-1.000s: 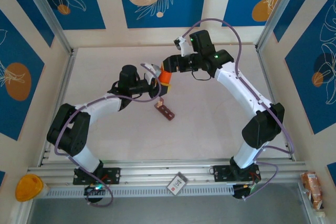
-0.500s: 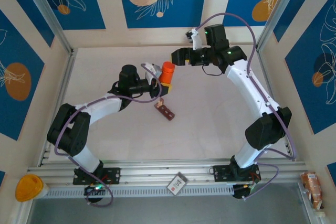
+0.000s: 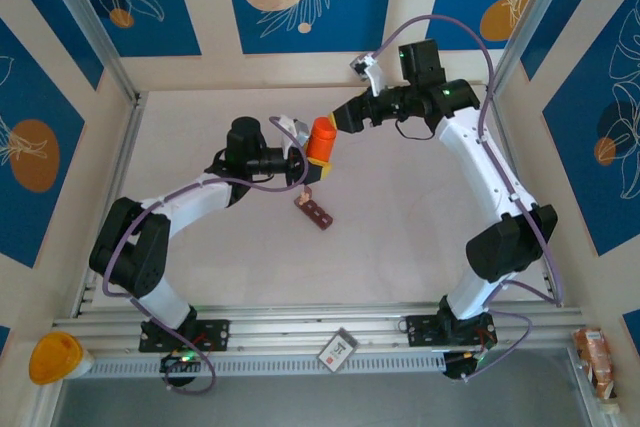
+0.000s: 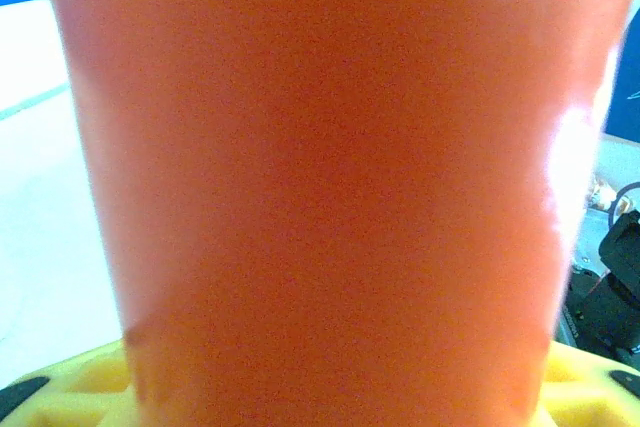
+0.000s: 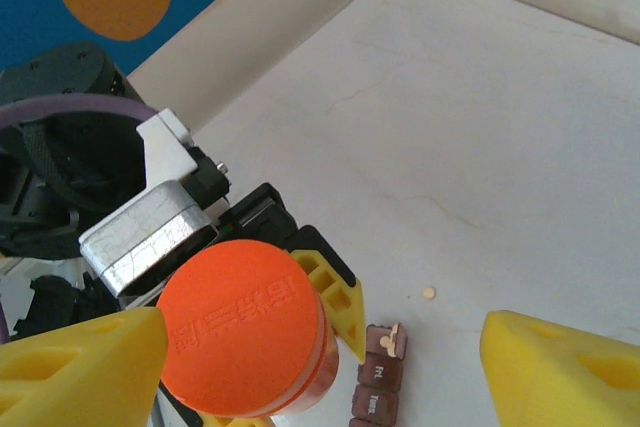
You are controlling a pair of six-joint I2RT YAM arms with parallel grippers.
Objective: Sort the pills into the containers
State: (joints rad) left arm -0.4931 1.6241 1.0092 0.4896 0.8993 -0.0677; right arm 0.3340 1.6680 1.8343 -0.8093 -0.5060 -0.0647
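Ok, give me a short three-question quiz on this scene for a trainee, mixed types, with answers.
1. True or false: the left pincer is shut on the orange bottle.
2. The right pincer is: A open, B shut on the bottle, C shut empty.
3. What small loose thing lies on the table near the containers?
Key: 1 true; 2 A; 3 a pill.

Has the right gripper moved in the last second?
Yes. The right gripper has backed off the orange bottle, rightward and farther from the containers, which stayed put.
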